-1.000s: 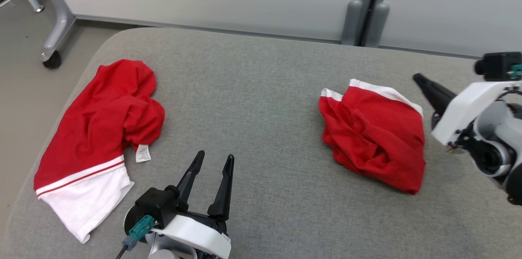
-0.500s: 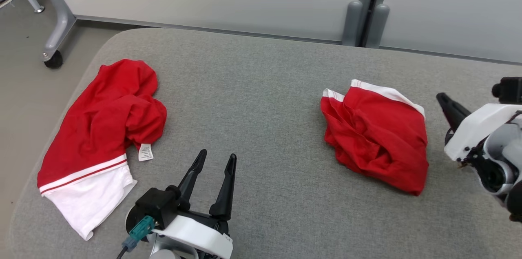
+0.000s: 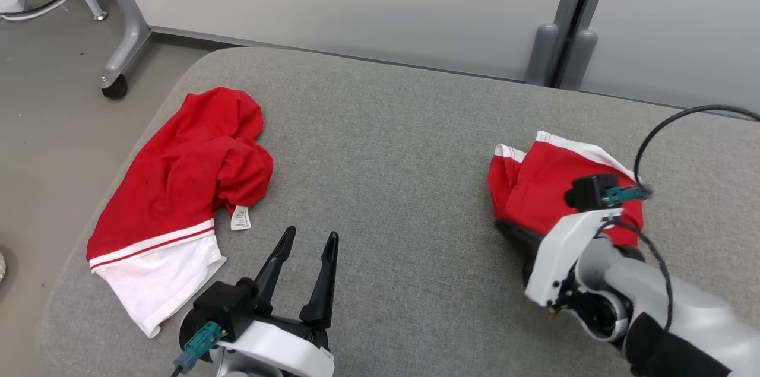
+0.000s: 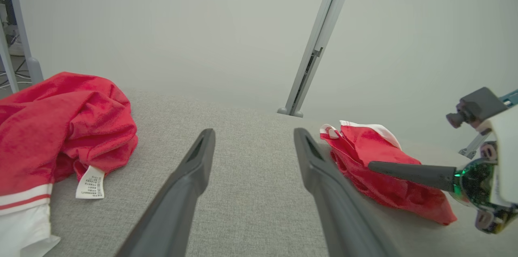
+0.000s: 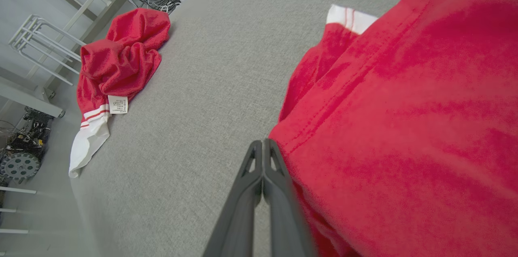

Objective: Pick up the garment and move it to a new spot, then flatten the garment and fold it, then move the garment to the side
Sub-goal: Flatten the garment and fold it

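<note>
On the grey cushion (image 3: 386, 145), the pinched-together right gripper (image 3: 503, 226) is touching the folded garment (image 3: 546, 187); the left gripper (image 3: 309, 237) is gaping, the crumpled garment (image 3: 184, 175) waiting.

Grey fabric-covered tabletop (image 3: 386, 145) with a rounded far-left corner. Two red garments lie on it, well apart. Left garment (image 3: 178, 187): crumpled, spread loose near the left edge, white hem (image 3: 160, 282) with a red stripe at the near end. Its white care label (image 3: 240, 218) lies flat on the tabletop just beside it. Right garment (image 3: 534, 187): bunched into a compact heap, white trim along its far edge.
</note>
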Controlling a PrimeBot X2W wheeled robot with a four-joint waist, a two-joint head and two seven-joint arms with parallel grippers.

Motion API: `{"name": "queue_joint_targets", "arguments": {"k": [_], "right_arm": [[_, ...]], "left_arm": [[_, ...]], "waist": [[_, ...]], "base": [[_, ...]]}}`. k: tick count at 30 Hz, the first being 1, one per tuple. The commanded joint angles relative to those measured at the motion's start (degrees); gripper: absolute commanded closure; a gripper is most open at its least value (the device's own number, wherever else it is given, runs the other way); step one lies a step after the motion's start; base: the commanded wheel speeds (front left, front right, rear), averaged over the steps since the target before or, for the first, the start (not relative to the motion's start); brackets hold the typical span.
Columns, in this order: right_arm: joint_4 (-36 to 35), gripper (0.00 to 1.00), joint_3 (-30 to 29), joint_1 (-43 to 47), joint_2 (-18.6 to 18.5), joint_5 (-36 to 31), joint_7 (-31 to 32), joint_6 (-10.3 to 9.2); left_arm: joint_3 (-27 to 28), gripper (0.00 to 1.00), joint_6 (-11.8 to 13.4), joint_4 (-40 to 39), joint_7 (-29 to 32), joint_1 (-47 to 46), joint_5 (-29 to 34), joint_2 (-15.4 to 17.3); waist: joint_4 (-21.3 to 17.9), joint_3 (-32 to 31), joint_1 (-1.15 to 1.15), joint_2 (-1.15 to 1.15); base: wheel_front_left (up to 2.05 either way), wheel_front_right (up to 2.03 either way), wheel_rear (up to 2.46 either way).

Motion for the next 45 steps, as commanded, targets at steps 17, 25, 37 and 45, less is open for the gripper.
{"name": "queue_joint_targets", "arguments": {"k": [17, 25, 37, 45], "right_arm": [[-12.41, 1.0, 0.0, -0.1, -3.86, -5.94, -7.33, 0.03], [-14.34, 0.0, -3.67, 0.08, -9.28, -8.21, -10.9, 0.03], [-19.68, 0.0, -30.52, 13.02, -8.83, -26.43, -11.24, 0.03], [-29.31, 0.0, -53.24, 31.42, -0.35, -43.01, -11.25, 0.03]], "left_arm": [[3.04, 0.0, -0.99, 0.25, -0.09, 2.2, 3.02, 0.21], [7.2, 0.0, -0.75, -1.71, -0.09, 3.5, 4.27, 1.39], [13.27, 0.0, 0.33, -6.9, -0.09, 4.97, 6.36, 1.87], [15.4, 0.0, 0.66, -9.18, -0.09, 5.7, 7.73, 1.15]], "waist": [[-6.06, -3.94, 0.0, 0.0], [-10.79, -5.53, 0.0, 0.0], [-16.52, -5.1, 0.0, 0.0], [-17.6, -4.07, 0.0, 0.0]], "base": [[0.0, 0.0, 0.0], [0.0, 0.0, 0.0], [0.0, 0.0, 0.0], [0.0, 0.0, 0.0]]}}
